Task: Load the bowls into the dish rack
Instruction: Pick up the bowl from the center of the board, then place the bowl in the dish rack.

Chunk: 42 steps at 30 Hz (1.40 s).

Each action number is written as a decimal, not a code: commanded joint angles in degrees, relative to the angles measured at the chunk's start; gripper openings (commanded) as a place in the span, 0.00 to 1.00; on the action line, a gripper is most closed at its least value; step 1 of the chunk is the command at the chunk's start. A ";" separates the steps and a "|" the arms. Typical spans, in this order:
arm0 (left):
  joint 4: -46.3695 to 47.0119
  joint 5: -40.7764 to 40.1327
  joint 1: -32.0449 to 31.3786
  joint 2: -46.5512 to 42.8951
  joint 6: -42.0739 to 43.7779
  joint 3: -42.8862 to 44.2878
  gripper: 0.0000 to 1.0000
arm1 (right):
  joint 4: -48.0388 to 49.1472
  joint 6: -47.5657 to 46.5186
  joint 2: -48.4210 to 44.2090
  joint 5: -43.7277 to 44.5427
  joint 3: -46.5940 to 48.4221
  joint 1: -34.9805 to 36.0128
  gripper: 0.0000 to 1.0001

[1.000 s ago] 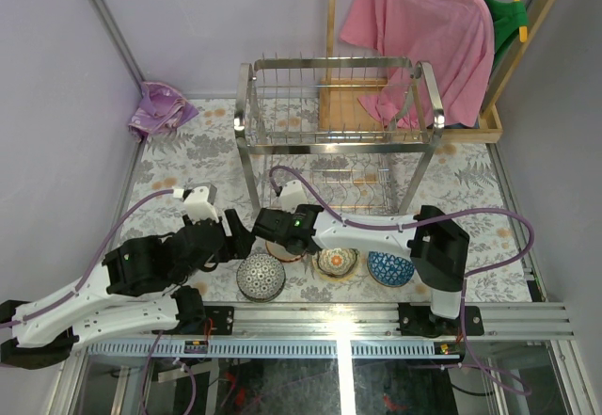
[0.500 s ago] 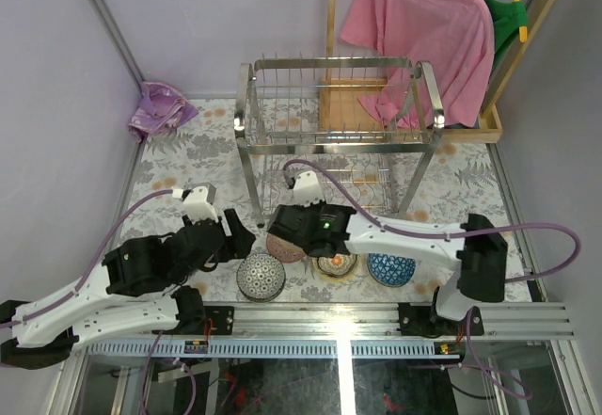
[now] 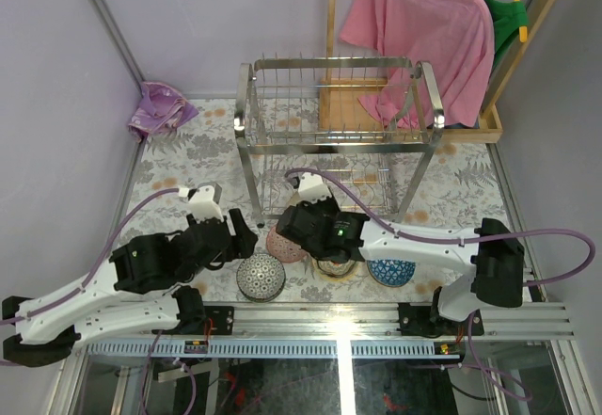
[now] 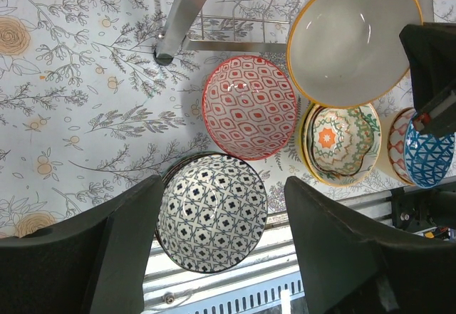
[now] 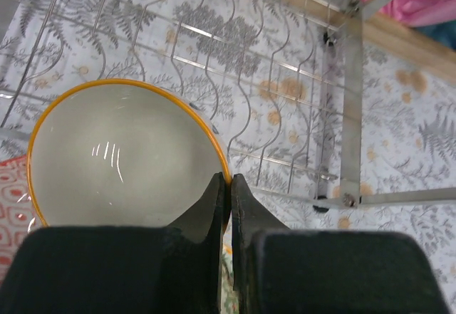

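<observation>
Floral cloth [image 3: 188, 151] covers the table. Nearest the arm bases, the black-and-white bowl [image 4: 211, 221] lies right under the left gripper [image 4: 223, 186], whose fingers [image 4: 121, 250] stand wide apart on either side and hold nothing. Just past its fingertips sits the red patterned bowl [image 4: 249, 107]. Off to its right lie the orange-and-green bowl [image 4: 340, 143] and the blue bowl [image 4: 427, 157]. The right gripper [image 5: 229, 182] is pinched tight on the rim of the yellow-rimmed bowl [image 5: 121, 157], hollow side up, before the lower tier of the dish rack [image 3: 243, 104]. From overhead the right arm hides that bowl almost wholly; both wrist cameras show it plainly. One rack post [image 4: 184, 15] stands beyond the left fingertips. Behind the rack, a pink shirt [image 3: 423, 29] hangs on a wooden stand [image 3: 331, 10]. A purple cloth [image 3: 160, 109] lies far left.
</observation>
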 commanded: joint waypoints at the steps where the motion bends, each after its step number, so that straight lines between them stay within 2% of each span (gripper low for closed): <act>1: 0.09 -2.22 -0.18 0.59 -0.76 2.41 0.69 | 15.05 -10.43 -0.68 10.14 -2.47 0.33 0.00; 5: 0.02 -2.35 -0.21 2.01 -0.67 2.89 0.69 | 28.01 -19.81 -1.37 13.04 -5.75 0.05 0.00; 15: 0.02 -2.91 -0.20 1.61 -1.25 2.35 0.69 | 60.22 -49.41 5.49 16.95 -10.49 -3.18 0.00; 23: -0.02 -3.16 -0.21 0.74 -1.53 2.03 0.69 | 85.58 -73.48 16.00 16.75 -7.14 -5.83 0.00; 26: -0.23 -3.20 -0.17 0.12 -1.53 2.23 0.69 | 91.37 -80.40 20.16 16.01 -4.98 -7.02 0.00; 30: -1.05 -3.26 -0.14 -0.87 -1.62 2.38 0.69 | 94.16 -85.32 24.25 14.64 -1.50 -9.19 0.00; 38: -2.51 -3.25 -0.17 -3.45 -1.36 2.47 0.69 | 77.72 -79.88 29.92 11.31 11.69 -13.22 0.00; 42: -2.90 -2.97 -0.15 -5.04 -1.36 2.15 0.69 | 80.62 -84.56 31.80 10.91 14.01 -14.15 0.00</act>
